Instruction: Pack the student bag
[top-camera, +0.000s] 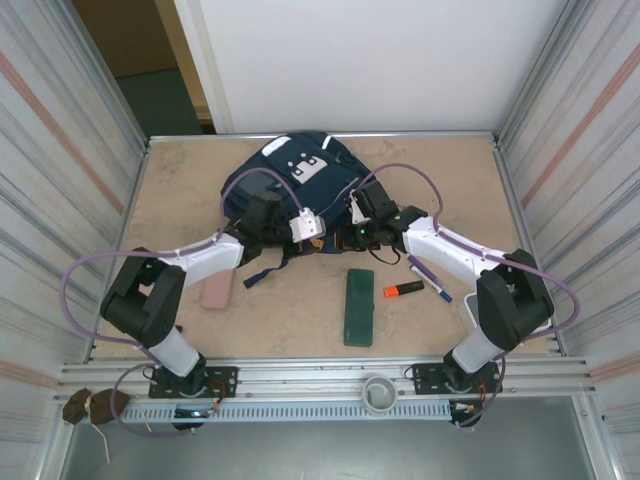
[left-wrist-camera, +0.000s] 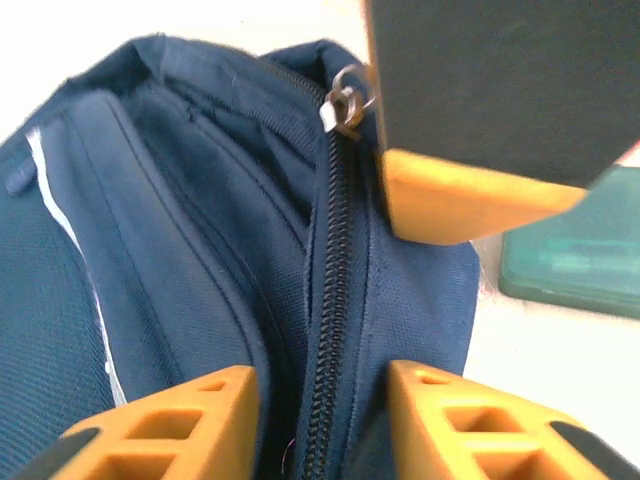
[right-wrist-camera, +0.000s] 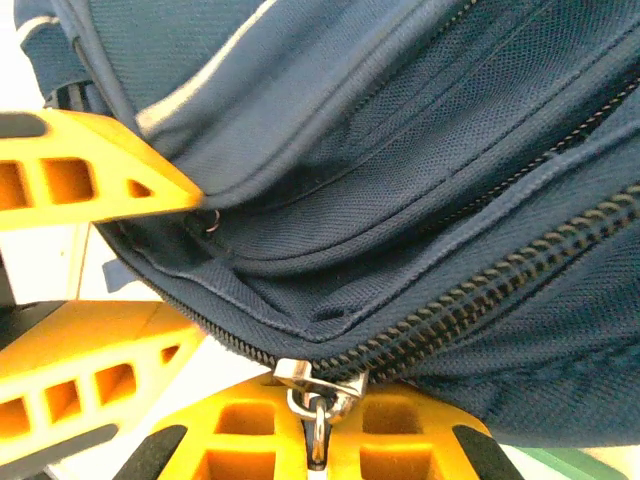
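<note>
The student bag (top-camera: 285, 170), rounded and slumped in woven navy fabric, lies at 12 o'clock on the mottled beige table (top-camera: 180, 200). The right gripper (right-wrist-camera: 320, 415) is clenched on the small metal zipper pull (right-wrist-camera: 305, 378). The left gripper (left-wrist-camera: 320, 385) straddles the coarse black zipper teeth (left-wrist-camera: 325, 300), its hollow-celled orange fingers (left-wrist-camera: 170, 430) apart. Whether it pinches the fabric, I cannot tell.

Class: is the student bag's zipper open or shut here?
Shut where visible: on the student bag, zipper teeth mesh from the slider onward.
</note>
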